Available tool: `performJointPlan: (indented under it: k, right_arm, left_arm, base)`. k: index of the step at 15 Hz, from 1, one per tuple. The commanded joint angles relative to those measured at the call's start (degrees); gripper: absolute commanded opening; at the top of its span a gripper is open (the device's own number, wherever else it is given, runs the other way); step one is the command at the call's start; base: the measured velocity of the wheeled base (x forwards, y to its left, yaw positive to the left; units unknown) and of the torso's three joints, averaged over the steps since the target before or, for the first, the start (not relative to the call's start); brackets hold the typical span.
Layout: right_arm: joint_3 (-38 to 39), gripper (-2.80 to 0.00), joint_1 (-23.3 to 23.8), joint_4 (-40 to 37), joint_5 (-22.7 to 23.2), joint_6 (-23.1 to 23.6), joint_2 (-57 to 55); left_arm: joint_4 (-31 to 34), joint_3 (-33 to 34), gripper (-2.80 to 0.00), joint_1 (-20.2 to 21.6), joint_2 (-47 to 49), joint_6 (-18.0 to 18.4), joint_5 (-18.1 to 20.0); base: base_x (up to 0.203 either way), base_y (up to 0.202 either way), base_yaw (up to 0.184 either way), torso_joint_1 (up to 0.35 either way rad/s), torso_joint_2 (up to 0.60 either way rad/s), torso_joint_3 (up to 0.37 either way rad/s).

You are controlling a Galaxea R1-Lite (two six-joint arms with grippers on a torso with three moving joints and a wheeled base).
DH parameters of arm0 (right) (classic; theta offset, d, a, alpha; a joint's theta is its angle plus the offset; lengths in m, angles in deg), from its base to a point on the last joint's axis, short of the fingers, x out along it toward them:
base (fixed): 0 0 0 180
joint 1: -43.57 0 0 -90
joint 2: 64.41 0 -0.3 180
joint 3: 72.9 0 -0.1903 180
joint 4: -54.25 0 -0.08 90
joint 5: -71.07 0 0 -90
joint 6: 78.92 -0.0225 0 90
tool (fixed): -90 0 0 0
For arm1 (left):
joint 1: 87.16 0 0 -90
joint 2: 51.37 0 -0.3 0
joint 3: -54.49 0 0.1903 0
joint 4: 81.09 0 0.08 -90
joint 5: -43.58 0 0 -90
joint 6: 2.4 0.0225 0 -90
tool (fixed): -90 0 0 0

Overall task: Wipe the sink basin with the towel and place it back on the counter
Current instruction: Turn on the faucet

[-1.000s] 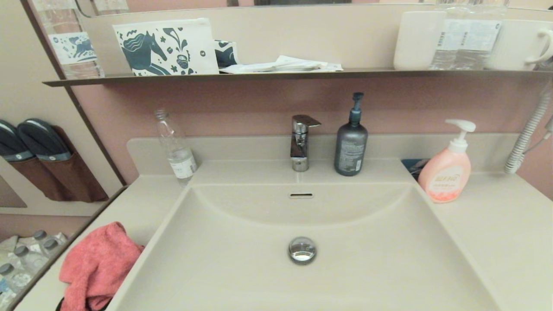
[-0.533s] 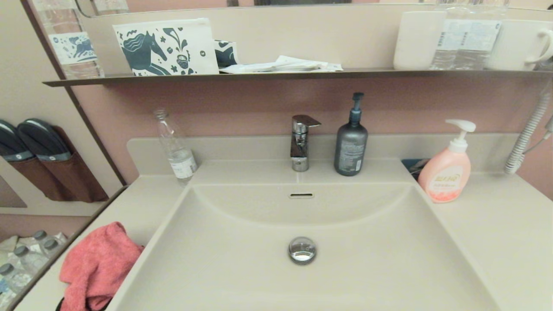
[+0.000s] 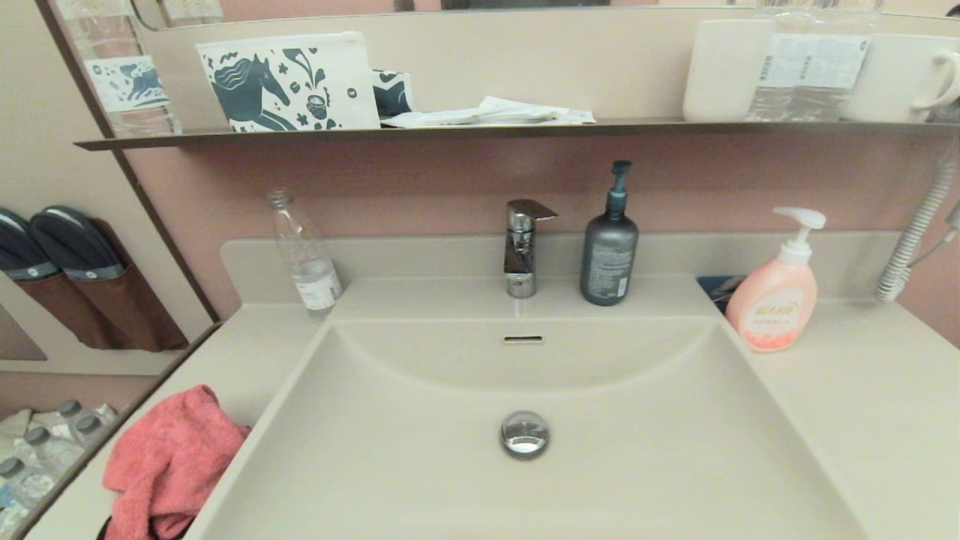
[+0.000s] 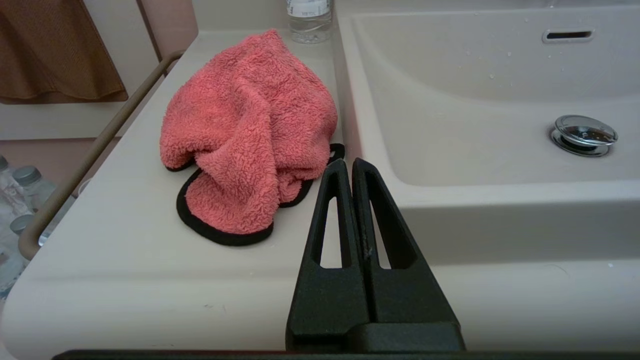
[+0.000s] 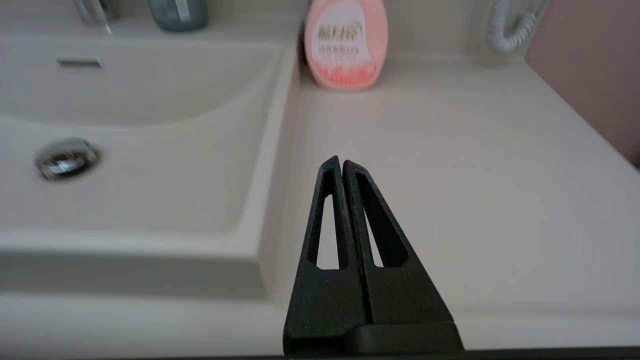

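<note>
The coral-pink towel [image 3: 169, 461] lies crumpled on the counter [image 3: 232, 360] left of the sink basin [image 3: 420, 457]; its black hem shows in the left wrist view, towel [image 4: 247, 130]. The basin has a chrome drain plug [image 3: 525, 433] and an overflow slot [image 3: 523, 339]. My left gripper [image 4: 348, 162] is shut and empty, just short of the towel's near edge, over the counter's front beside the basin rim. My right gripper [image 5: 340, 161] is shut and empty above the right-hand counter [image 5: 450, 150]. Neither gripper shows in the head view.
A clear bottle [image 3: 304, 255], a chrome tap [image 3: 523, 244] and a dark pump bottle [image 3: 609, 240] stand along the back. A pink soap pump bottle [image 3: 774, 289] sits at the basin's right corner. A dark shelf [image 3: 480, 131] runs above. A coiled cord [image 3: 915, 232] hangs right.
</note>
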Motion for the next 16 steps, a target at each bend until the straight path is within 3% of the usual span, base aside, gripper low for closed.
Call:
performJointPlan:
  k: [1,4,7,11,16]
  right_arm:
    - [-7.6,-2.8,-0.2,0.1,0.1,-0.8,-13.2]
    - [-14.6,-2.8,-1.1,1.0,1.1,-1.2,-25.3]
    - [-19.0,-2.8,-4.5,6.9,1.8,-1.3,-40.1]
    - [-28.3,-2.8,-15.4,14.7,1.8,-5.3,-59.1]
    - [-44.8,-2.8,-26.9,16.6,0.9,-8.9,-75.0]
  left_arm:
    - [0.0,0.0,-2.8,0.0,0.0,0.0,0.0]
    - [0.0,0.0,-2.8,0.0,0.0,0.0,0.0]
    - [0.0,0.0,-2.8,0.0,0.0,0.0,0.0]
    - [0.0,0.0,-2.8,0.0,0.0,0.0,0.0]
    - [0.0,0.0,-2.8,0.0,0.0,0.0,0.0]
  base:
    - [0.0,0.0,0.0,0.0,0.0,0.0]
    - [0.0,0.0,0.0,0.0,0.0,0.0]
    - [0.0,0.0,0.0,0.0,0.0,0.0]
    - [0.0,0.0,0.0,0.0,0.0,0.0]
    - [0.0,0.0,0.0,0.0,0.0,0.0]
